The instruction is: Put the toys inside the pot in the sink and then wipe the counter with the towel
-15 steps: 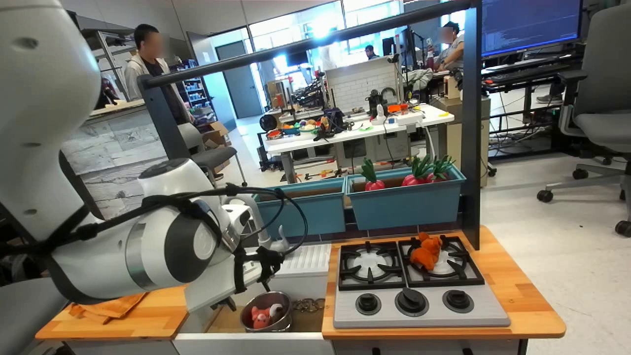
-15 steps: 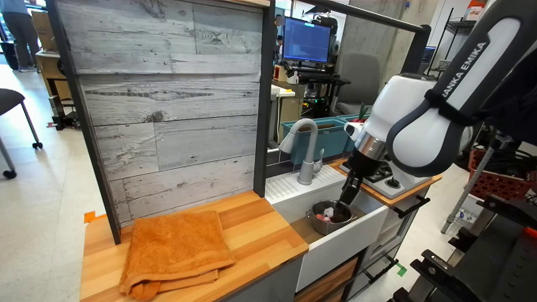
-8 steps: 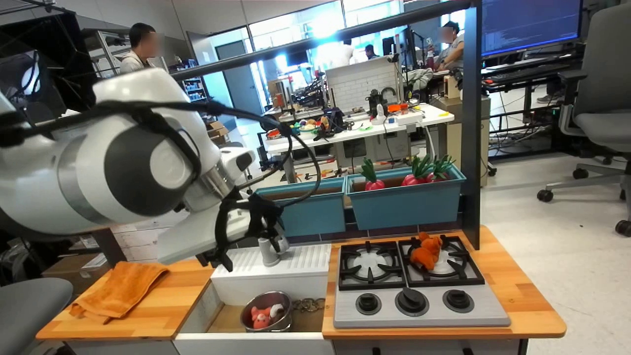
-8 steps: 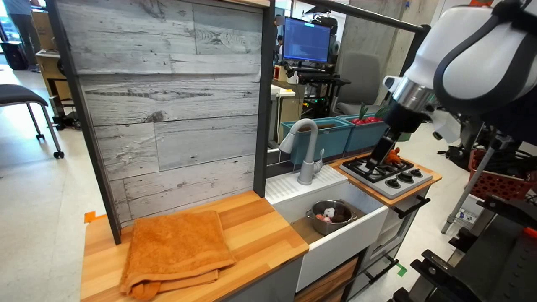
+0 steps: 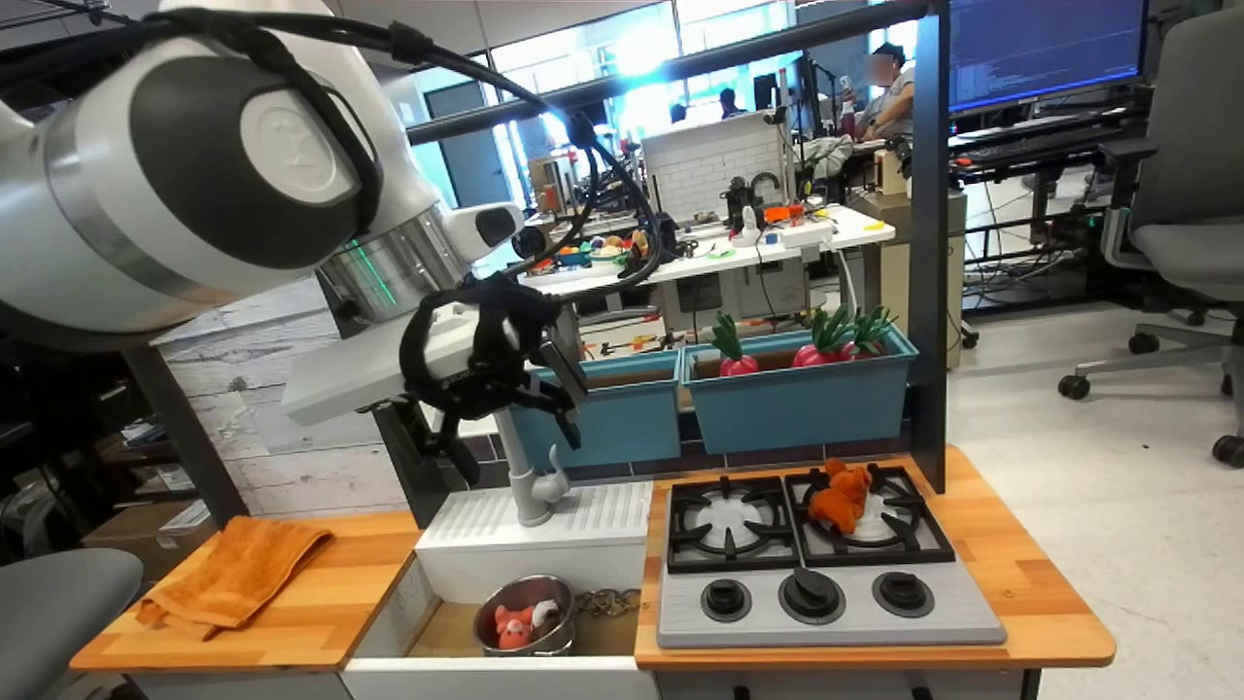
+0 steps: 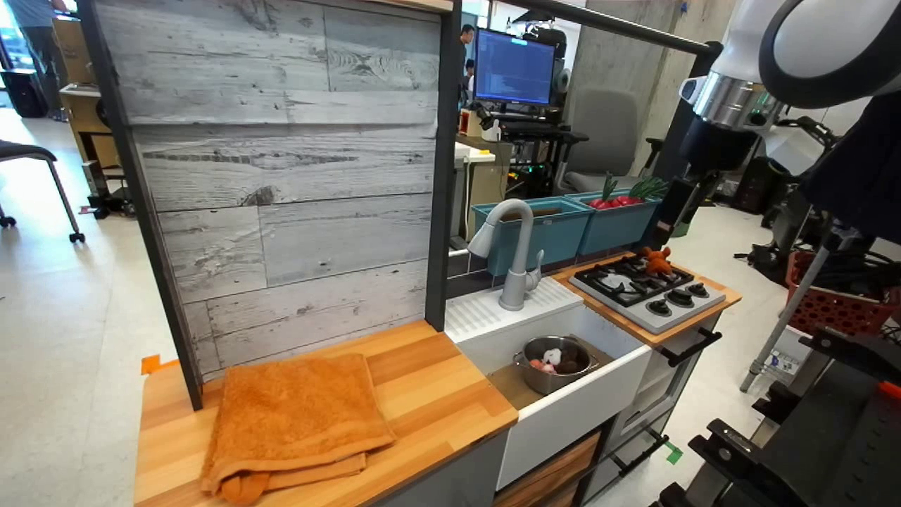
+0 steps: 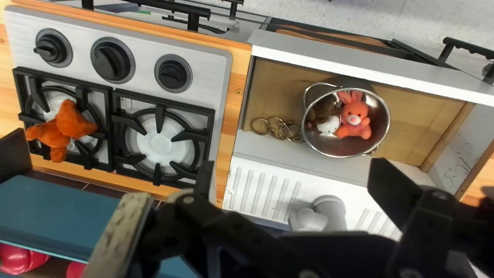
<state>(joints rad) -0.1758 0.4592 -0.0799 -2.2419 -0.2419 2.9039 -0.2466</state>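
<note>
Pink toy (image 7: 354, 116) and brown-and-white plush (image 7: 329, 124) lie in the steel pot (image 7: 380, 119) in the sink (image 6: 577, 415), below the gripper (image 7: 290, 166), which has just risen clear with jaws spread and empty, so only the orange toy (image 7: 73, 122), on the stove (image 7: 210, 73) off to its side, seems left to load before the towel (image 6: 303, 415) is needed.

No text readable; lines on monitor (image 5: 1045, 49) too small to make out.
</note>
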